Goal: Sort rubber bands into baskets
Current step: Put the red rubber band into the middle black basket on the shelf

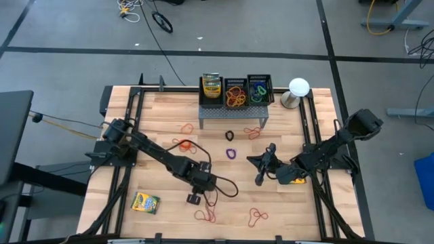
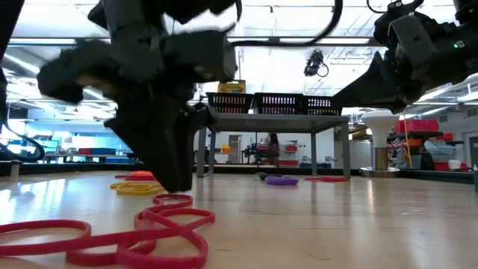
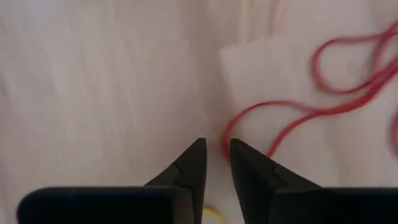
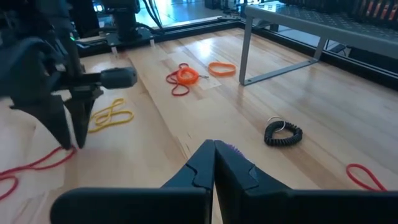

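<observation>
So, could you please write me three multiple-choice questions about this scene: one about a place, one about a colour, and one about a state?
1. Where do the baskets stand?
A. On the floor
B. On the grey stand
C. Beside the loose crayon box

2. What colour is the rubber band lying just beside the left gripper?
A. Red
B. Blue
C. Green

3. How are the fingers of the right gripper?
A. Wide open
B. Closed on a crayon box
C. Closed together with nothing between them

Answers:
1 B, as the high view shows all three in a row on top of the stand.
2 A, as the left wrist view shows a red loop next to the finger tips.
3 C, as the right wrist view shows the two tips touching and nothing held.
</observation>
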Available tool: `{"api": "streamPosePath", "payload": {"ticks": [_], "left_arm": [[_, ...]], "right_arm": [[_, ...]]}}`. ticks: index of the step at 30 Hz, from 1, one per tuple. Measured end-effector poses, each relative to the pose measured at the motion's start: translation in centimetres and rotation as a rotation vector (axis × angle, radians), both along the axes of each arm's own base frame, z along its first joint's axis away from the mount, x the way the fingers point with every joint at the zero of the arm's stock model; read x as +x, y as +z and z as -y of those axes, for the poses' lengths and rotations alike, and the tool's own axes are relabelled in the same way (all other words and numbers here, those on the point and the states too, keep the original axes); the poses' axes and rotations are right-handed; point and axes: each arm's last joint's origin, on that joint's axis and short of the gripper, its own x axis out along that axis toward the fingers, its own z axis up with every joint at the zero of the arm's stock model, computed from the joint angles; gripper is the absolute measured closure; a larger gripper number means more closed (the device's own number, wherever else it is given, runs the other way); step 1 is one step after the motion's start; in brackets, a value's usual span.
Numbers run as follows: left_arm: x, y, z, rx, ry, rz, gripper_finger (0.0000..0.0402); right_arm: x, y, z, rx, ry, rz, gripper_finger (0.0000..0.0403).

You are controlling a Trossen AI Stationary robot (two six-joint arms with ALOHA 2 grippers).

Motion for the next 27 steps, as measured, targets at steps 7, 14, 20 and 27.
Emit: {"api": "streamPosePath", "payload": {"ticks": [7, 14, 20, 27], "left_arm": [[0.1, -0.5, 0.2, -0.015, 0.0, -0.012, 0.0331], [0.1, -0.5, 0.1, -0.008, 0.002, -0.015, 0.037], [-0.4, 0.0, -0.3, 0.086, 0.014, -0.043, 0.0396], [-1.2, 4.7, -1.4, 0.187, 0.093, 0.078, 0.0398]], "right_arm": [[0.0, 0.0, 0.0, 0.003, -0.002, 0.005, 0.0392], [0.0, 0.1, 0.0, 0.004, -0.002, 0.006, 0.0392], [0.0, 0.1, 0.0, 0.004, -0.002, 0.006, 0.0392], [0.0, 0.0, 0.0, 0.005, 0.001, 0.005, 0.0392]]}}
